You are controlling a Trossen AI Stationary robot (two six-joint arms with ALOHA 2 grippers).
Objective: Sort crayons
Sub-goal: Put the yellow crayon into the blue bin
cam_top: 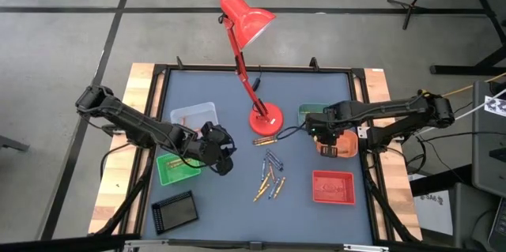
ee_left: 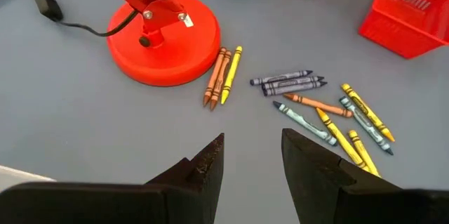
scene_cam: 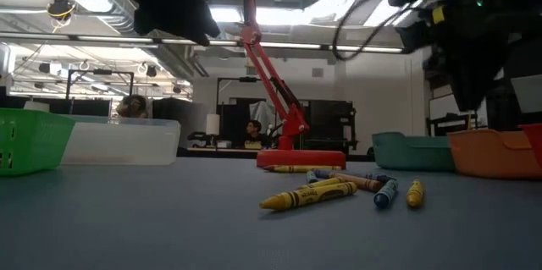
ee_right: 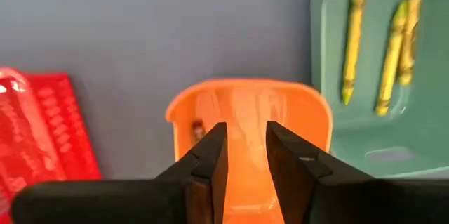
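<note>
Two arms work over the dark tabletop (cam_top: 213, 212), taken here from left to right. At the left sits a green tray (cam_top: 177, 167), with a clear tray (cam_top: 194, 114) behind it and a black tray (cam_top: 175, 210) nearer the front edge. The left end effector (cam_top: 222, 159) hovers just beside the green tray; its wrist view shows the fingers (ee_left: 210, 164) parted with nothing between them, aimed toward the loose crayons.

Near the middle stands the red desk lamp (cam_top: 265, 118), its round base on the tabletop. Three crayons (ee_left: 222, 76) lie side by side just beside that base. The main scatter of crayons (cam_top: 271, 179) lies nearer the front, yellow, orange, blue-grey and dark ones, several touching or crossing each other.

Further right, a teal tray (ee_right: 372, 76) holds some yellow-green crayons (ee_right: 389, 48), an orange tray (ee_right: 249, 122) sits beside it, and a red tray (cam_top: 333, 186) lies nearer the front. The right end effector (ee_right: 245, 154) hangs directly above the orange tray, fingers partly apart and holding nothing; a small dark-orange piece shows inside against the wall, perhaps a crayon.

Crayons should handle as light, stiff, waxy sticks that roll and may snap under hard pinching. I would grip one across its middle, choosing an outlying stick rather than a crossed one.
</note>
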